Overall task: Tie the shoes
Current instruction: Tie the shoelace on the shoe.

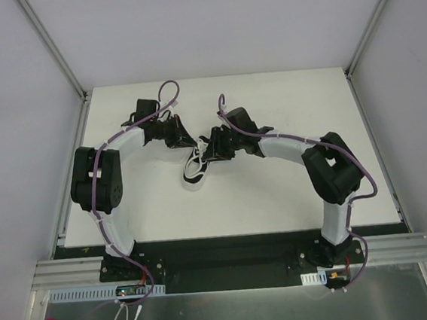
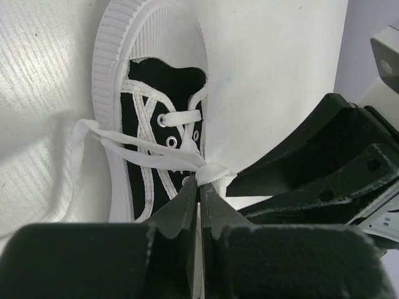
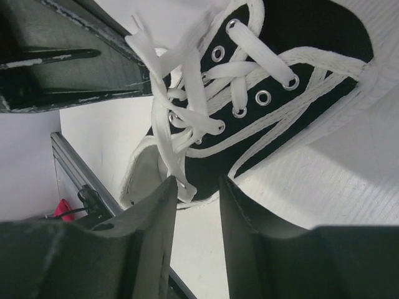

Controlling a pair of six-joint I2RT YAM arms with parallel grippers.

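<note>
1. Top view: the shoe (image 1: 194,169) lies on the white surface (image 1: 278,199), right at the tips of my left hand (image 1: 184,140) and right hand (image 1: 207,153). I judge the knot half made.
2. Left wrist: my left hand is pinched tight on the flat woven laces (image 2: 209,172). Beyond its tips are black canvas and a ribbed rubber toe.
3. Right wrist: my right hand stands half-wide, holding nothing. A limp lace end dangles at its fingertips. The next move probably calls for closing on that strand and pulling outward.
</note>
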